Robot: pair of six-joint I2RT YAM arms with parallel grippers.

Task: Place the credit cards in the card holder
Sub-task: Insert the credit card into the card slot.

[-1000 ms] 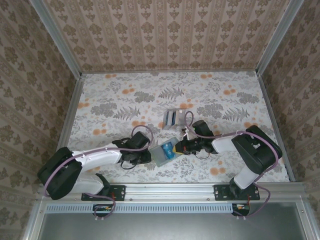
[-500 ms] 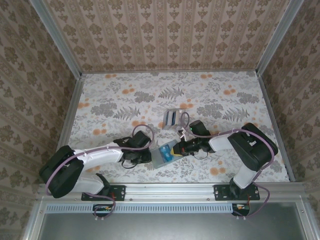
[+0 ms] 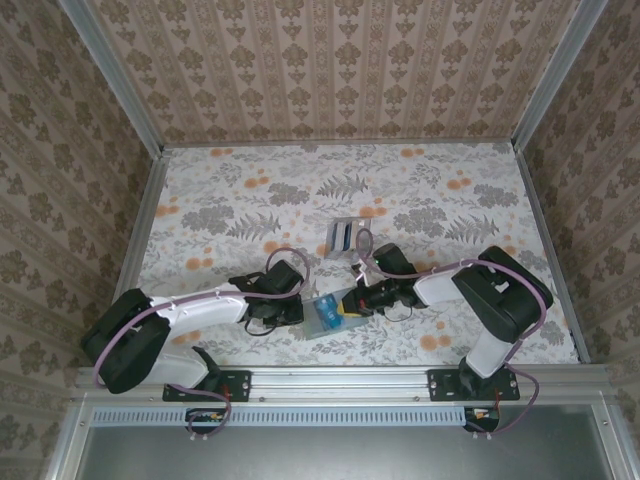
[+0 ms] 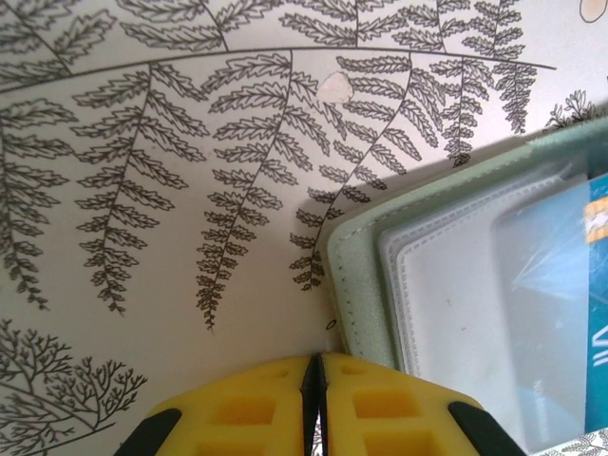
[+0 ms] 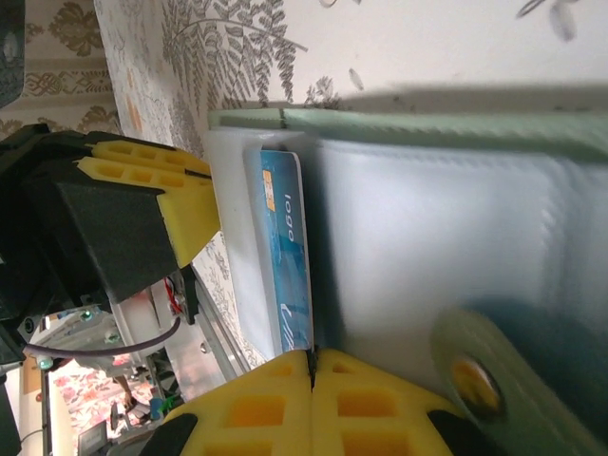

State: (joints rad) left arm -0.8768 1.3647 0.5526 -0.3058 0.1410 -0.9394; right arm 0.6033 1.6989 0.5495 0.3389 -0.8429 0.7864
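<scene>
An open pale green wallet-style card holder [image 3: 318, 320] with clear pockets lies flat near the front edge. My right gripper [image 3: 347, 303] is shut on a blue credit card [image 5: 285, 256], which lies at a slant over a clear pocket [image 5: 427, 237] with its far end near the wallet's left side. My left gripper [image 4: 317, 366] is shut, its fingertips down at the wallet's stitched edge [image 4: 356, 285]; whether it pinches that edge I cannot tell. Its yellow finger [image 5: 161, 204] shows in the right wrist view beside the wallet. The blue card [image 4: 597, 285] shows through the plastic in the left wrist view.
A small silvery-grey upright rack [image 3: 341, 237] with blue and dark stripes stands behind the wallet. The wallet's snap tab [image 5: 475, 370] lies close to my right fingers. A metal rail [image 3: 340, 375] runs along the table's front edge, and papered walls close in three sides.
My right gripper has slid left with the blue card, further over the wallet. The wallet has shifted a little to the left. The left arm has barely moved.
</scene>
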